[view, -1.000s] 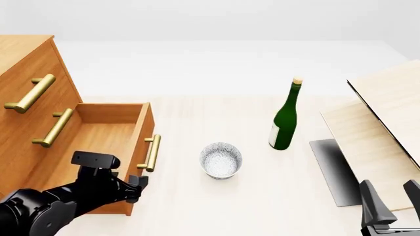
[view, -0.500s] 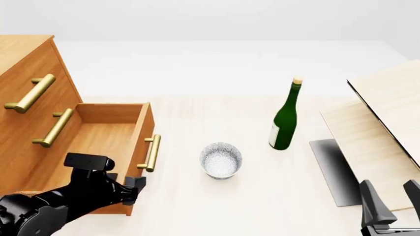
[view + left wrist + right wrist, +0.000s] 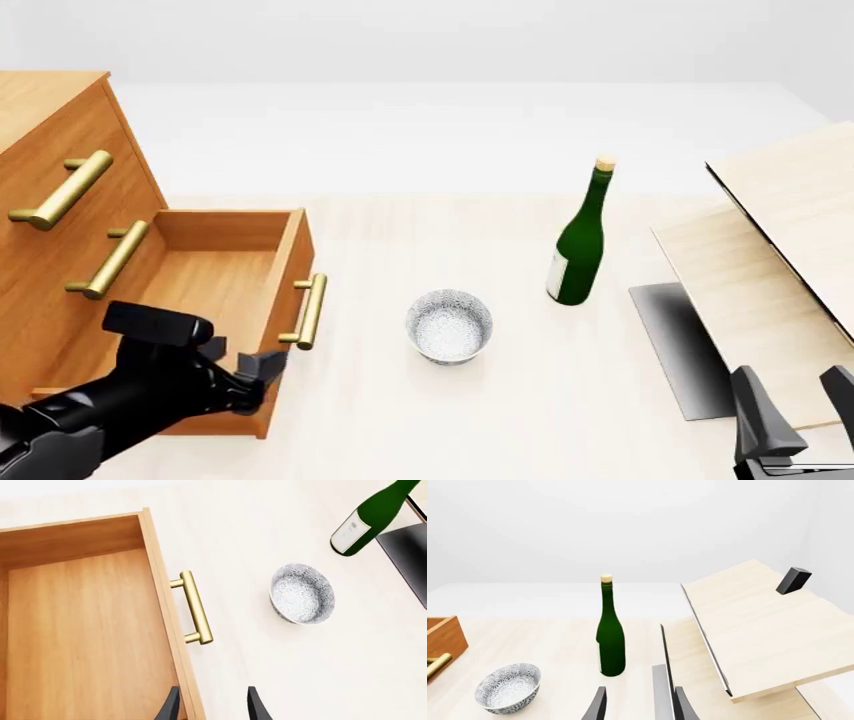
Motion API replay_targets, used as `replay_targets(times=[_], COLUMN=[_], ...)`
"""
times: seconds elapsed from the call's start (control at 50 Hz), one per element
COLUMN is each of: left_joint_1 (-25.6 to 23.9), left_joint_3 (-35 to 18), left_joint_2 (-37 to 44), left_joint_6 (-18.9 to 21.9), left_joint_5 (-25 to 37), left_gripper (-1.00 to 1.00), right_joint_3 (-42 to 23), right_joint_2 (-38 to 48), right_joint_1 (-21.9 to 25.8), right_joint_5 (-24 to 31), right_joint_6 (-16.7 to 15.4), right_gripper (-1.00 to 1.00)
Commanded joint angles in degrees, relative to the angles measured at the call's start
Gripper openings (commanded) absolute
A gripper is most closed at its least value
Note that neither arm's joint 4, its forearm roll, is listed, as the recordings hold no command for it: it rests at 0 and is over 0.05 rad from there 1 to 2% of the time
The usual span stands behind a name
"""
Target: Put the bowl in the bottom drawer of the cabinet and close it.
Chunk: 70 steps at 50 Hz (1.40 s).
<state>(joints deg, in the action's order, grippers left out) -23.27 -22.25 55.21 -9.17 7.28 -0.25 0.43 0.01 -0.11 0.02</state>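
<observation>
**A:** Front view: the bottom drawer (image 3: 220,290) of the cabinet (image 3: 54,200) is pulled out, ready for the bowl (image 3: 449,325), which sits on the table just beside the drawer's handle. Left gripper (image 3: 260,368) hangs by the drawer front, right gripper (image 3: 801,410) parked well away.

**B:** Left wrist view shows the drawer has nothing in it, fingers spread, holding nothing. Right wrist view: fingers apart too, with the green bottle (image 3: 610,635) beyond the bowl.

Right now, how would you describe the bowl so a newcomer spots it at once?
On the pale table, look between the cabinet with its open bottom drawer and the green bottle. The bowl stands there alone: small, round, white with grey speckles, and much shorter than the bottle.
</observation>
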Motion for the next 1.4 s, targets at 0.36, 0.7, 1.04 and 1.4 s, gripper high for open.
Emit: replay_targets(times=[0.36, 0.7, 1.04, 1.4], left_joint_1=[0.4, -0.4, -2.5, -4.9], left_joint_3=[-2.3, -5.9, -9.1, -12.1], left_joint_2=[-6.6, -7.4, -6.7, -2.8], left_joint_6=[0.0, -1.1, -2.3, -3.6], left_joint_5=[4.8, 5.9, 5.6, 3.0], left_gripper=[1.0, 1.0, 1.0, 1.0], right_joint_3=[0.0, 0.0, 0.0, 0.0], right_joint_2=[0.0, 0.0, 0.0, 0.0], right_joint_1=[0.0, 0.0, 0.0, 0.0], right_joint_5=[0.0, 0.0, 0.0, 0.0], right_joint_6=[0.0, 0.0, 0.0, 0.0], right_gripper=[1.0, 1.0, 1.0, 1.0])
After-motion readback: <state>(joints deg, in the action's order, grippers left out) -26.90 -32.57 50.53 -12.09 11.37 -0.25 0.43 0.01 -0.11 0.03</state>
